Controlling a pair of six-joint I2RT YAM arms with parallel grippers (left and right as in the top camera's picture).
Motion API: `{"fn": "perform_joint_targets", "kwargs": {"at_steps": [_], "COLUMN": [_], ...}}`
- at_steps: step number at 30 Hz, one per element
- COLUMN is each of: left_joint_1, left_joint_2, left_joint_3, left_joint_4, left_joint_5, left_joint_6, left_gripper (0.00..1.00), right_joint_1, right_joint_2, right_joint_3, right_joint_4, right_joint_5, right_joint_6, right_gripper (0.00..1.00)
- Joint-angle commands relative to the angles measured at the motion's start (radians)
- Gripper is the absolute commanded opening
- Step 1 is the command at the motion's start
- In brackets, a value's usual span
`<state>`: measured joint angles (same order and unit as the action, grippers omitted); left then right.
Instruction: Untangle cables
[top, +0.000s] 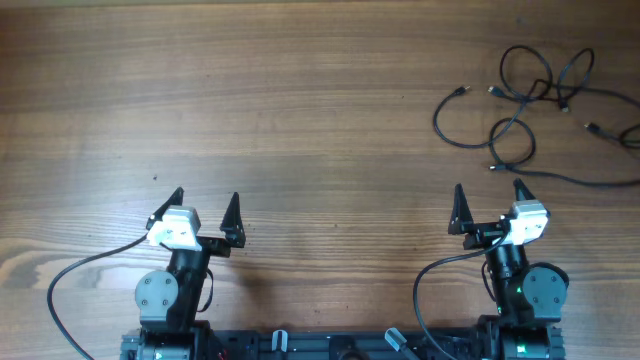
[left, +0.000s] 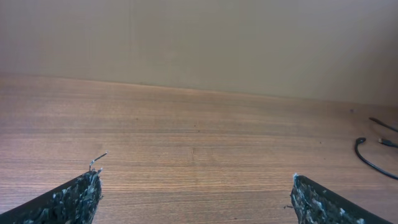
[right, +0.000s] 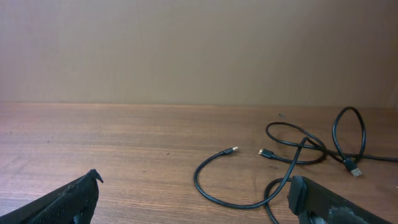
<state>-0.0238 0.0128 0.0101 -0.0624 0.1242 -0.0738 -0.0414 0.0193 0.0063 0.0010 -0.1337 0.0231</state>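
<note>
Both sets of jaws were spread wide and held nothing. The left gripper (top: 206, 196) sat in the lower left of the overhead frame and the right gripper (top: 488, 187) in the lower right, both over bare table (top: 300, 100).

The cables (top: 524, 103) lay in the upper right of the overhead view, well apart from the left gripper but close beyond the right one's fingertips. They were loose black loops crossing one another, with several strands running off the right edge. Your right wrist view had them right of centre (right: 308, 146). The left wrist view caught only a bit of cord at its right edge (left: 367, 158).

Handling, my guess:
- They looked thin, light and limp, so they'd drag and slide rather than lift clean, and pulling one loop would likely tug the others.
- The sheath looked smooth, so expect slip.
- You'd want to pinch the cord just behind a free end such as the silvery plug (right: 233, 150), or on an outer loop away from the crossings.
- The right arm was nearer.
</note>
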Motion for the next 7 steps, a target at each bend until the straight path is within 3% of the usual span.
{"fn": "perform_joint_targets", "kwargs": {"at_steps": [1, 7], "left_joint_1": [0.006, 0.006], "left_joint_2": [-0.010, -0.010], "left_joint_3": [-0.005, -0.005], "left_joint_4": [-0.006, -0.006], "left_joint_5": [-0.010, -0.010], "left_joint_6": [-0.010, -0.010], "left_gripper": [1.00, 1.00], "right_joint_1": [-0.004, -0.004], "right_joint_2": [-0.014, -0.014], "right_joint_3": [-0.001, -0.001], "right_joint_4": [0.006, 0.006], "right_joint_5": [0.011, 0.011], "right_joint_6": [0.013, 0.013], "right_gripper": [1.00, 1.00]}}
